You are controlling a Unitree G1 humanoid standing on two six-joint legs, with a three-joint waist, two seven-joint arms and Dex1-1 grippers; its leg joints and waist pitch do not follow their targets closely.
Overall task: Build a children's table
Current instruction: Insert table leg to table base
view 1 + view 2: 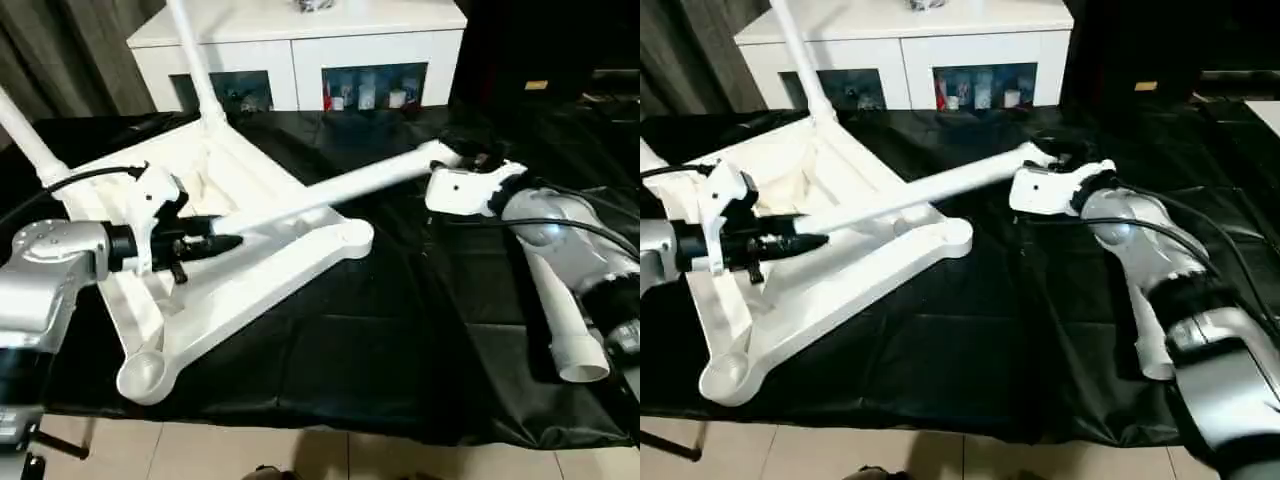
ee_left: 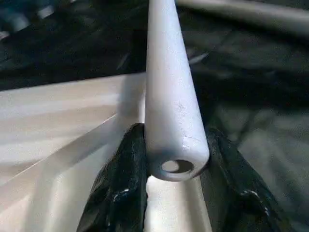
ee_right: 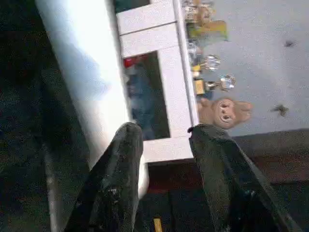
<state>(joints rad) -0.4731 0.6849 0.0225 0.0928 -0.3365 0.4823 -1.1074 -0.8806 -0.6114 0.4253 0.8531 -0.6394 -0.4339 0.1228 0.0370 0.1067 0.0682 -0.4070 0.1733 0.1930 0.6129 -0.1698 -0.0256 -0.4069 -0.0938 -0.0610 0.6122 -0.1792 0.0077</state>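
The children's table lies upside down on the black cloth, its ribbed white top facing up. Two legs stand screwed in, one at the far corner and one at the left corner. A third leg stretches slanted over the top. My left gripper is shut on its thin end, and the hollow tip sits between both black fingers. My right gripper is at the thick end, open. That leg passes beside one finger, not between the two.
A fourth loose leg lies on the cloth under my right forearm, near the table's right front. A white cabinet with glass doors stands behind the work table. The cloth's front edge runs just below the tabletop's near corner.
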